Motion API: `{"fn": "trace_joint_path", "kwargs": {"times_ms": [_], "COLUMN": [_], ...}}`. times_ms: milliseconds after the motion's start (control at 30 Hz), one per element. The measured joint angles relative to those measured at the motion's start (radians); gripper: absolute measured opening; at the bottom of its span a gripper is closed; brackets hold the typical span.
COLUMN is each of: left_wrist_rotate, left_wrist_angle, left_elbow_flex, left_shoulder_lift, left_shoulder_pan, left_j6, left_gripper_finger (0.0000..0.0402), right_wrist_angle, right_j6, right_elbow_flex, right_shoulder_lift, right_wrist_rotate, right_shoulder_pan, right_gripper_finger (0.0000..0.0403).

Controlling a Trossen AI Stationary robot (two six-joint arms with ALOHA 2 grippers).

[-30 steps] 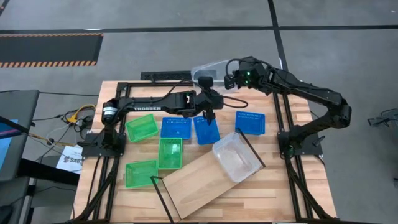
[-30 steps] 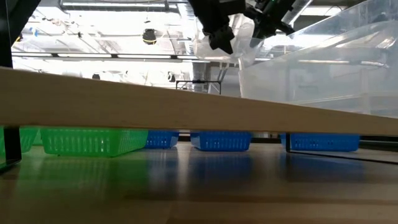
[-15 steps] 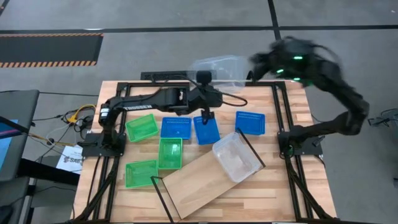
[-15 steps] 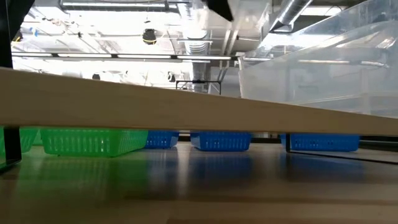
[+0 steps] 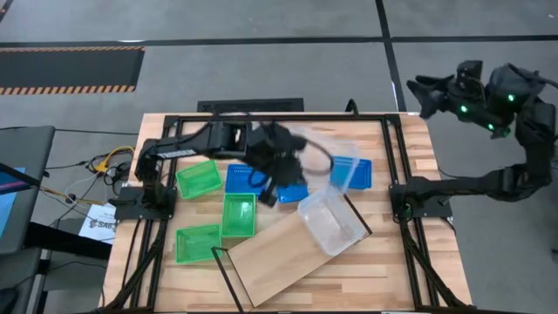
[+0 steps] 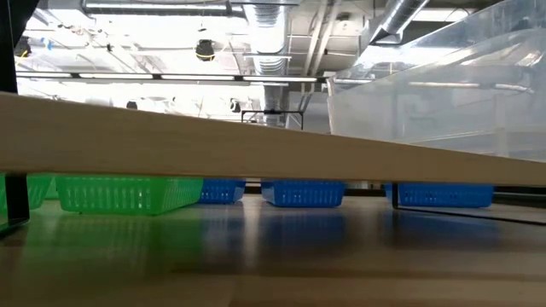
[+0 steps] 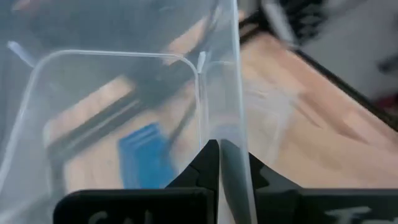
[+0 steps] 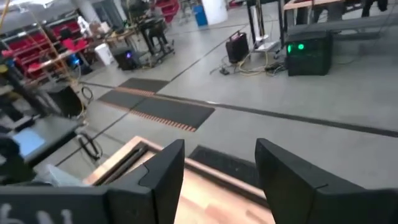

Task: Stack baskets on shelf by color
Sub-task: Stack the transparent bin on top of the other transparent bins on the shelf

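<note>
Left hand (image 7: pixel 219 155) clamped on clear basket (image 5: pixel 327 157) wall
Raised over blue baskets (image 5: pixel 248 179); right hand (image 8: pixel 219 168) spread apart, off worktop (image 5: pixel 384 279)

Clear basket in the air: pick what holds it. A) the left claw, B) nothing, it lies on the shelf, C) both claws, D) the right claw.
A: the left claw is shut on a wall of the clear basket, while the right claw is open, off beyond the table's far right corner.
</note>
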Motion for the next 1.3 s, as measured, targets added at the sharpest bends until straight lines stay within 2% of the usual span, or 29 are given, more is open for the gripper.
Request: {"fn": "trace_joint_path", "kwargs": {"times_ms": [133,300,367,533,767,967,1300], "left_wrist_rotate": [-0.012,-0.018,-0.027,-0.120,-0.176,-0.179,-0.129], "left_wrist_angle": [0.019,0.139,0.128,0.134,0.092,0.096,0.041], "left_elbow_flex": [0.000,0.001,0.001,-0.001,-0.004,-0.003,-0.004], "left_shoulder_lift": [0.016,0.050,0.069,0.147,0.213,0.254,0.285], "left_shoulder_pan": [-0.088,-0.162,-0.179,-0.214,-0.225,-0.221,-0.192], "left_j6": [0.139,0.149,0.171,0.272,0.253,0.287,0.301], "left_gripper_finger": [0.0000,0.0000,0.0000,0.0000,0.0000,0.0000,0.0000], "right_wrist_angle": [-0.082,-0.129,-0.146,-0.163,-0.213,-0.232,-0.231], "right_j6": [0.044,0.067,0.083,0.097,0.113,0.116,0.116], "right_elbow_flex": [0.000,-0.008,-0.008,-0.008,-0.008,-0.008,-0.008], "right_shoulder_lift": [-0.027,-0.031,-0.033,-0.032,-0.034,-0.034,-0.034], "right_wrist_rotate": [0.000,-0.013,-0.015,-0.019,-0.020,-0.018,-0.015], "right_shoulder_pan": [0.000,0.014,0.022,0.050,0.080,0.089,0.089], "right_gripper_finger": [0.0211,0.0208,0.0208,0.0207,0.0205,0.0203,0.0198]}}
